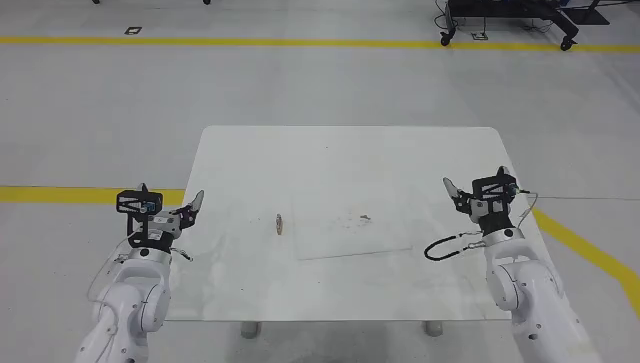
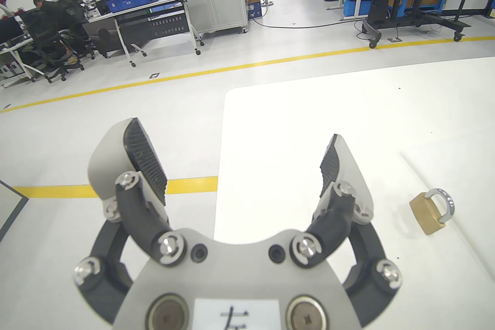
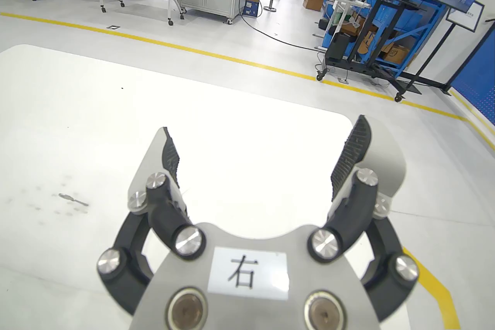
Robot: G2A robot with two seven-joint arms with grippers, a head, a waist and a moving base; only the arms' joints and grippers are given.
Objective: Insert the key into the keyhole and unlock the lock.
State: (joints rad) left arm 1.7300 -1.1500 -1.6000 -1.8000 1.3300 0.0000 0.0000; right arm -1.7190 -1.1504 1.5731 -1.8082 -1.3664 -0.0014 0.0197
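A small brass padlock (image 1: 278,224) (image 2: 427,217) with a silver shackle lies on the white table (image 1: 350,163), left of the middle. A thin metal key (image 1: 365,218) (image 3: 73,199) lies flat near the table's centre, well apart from the lock. My left gripper (image 1: 170,201) (image 2: 236,157) hangs open at the table's left edge, with nothing between its fingers. My right gripper (image 1: 478,185) (image 3: 267,149) stands open over the table's right edge, also holding nothing.
A faint rectangular outline (image 1: 350,233), like a clear sheet, lies on the table around the key. A black cable (image 1: 445,248) loops beside the right arm. Yellow floor lines (image 1: 300,40) and wheeled frames (image 1: 510,8) stand beyond the table.
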